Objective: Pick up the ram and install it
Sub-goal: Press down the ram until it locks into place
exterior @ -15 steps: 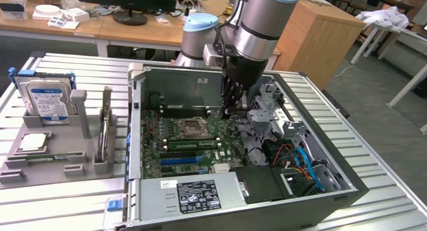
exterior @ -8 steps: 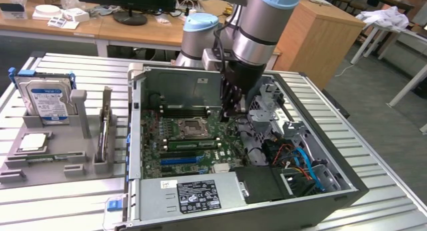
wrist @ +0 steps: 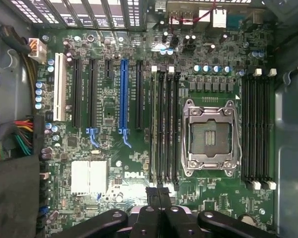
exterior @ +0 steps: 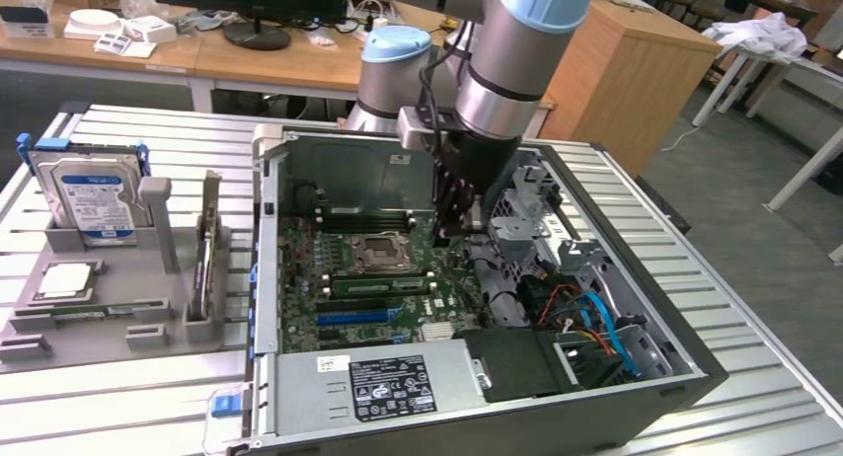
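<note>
Gripper [wrist: 159,196], shut tight and seemingly empty, is hovering over one end of the ram [wrist: 153,129] beside the motherboard [wrist: 223,206] socket [wrist: 208,136], probably seating it, needing straight downward pressure.

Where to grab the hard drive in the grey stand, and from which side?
Grip the hard drive by its upper part, coming straight down. It stands upright on edge in the grey stand, which covers its lower part, so only the top is free. Pinch across the two flat faces, its thin dimension, probably between the blue brackets at the top corners.
</note>
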`<act>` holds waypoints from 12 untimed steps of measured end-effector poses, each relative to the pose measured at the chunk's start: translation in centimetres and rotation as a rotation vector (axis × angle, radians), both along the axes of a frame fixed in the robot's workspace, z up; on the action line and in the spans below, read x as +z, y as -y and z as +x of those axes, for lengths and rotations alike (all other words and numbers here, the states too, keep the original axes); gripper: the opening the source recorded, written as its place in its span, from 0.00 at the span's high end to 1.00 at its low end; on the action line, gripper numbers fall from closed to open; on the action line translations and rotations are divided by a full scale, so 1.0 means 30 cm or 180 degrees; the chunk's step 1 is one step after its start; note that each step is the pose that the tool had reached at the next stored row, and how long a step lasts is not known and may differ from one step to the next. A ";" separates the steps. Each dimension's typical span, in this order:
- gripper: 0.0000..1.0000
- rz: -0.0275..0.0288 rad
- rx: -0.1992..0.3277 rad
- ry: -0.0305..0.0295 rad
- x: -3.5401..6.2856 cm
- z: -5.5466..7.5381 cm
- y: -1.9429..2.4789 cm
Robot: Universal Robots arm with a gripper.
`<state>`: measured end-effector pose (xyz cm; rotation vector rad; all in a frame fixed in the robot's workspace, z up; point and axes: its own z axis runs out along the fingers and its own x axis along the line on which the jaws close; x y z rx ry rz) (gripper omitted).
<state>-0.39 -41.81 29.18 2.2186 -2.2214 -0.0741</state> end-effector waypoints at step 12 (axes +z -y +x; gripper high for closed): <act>0.89 0.0000 0.0000 0.0000 -0.035 0.000 0.000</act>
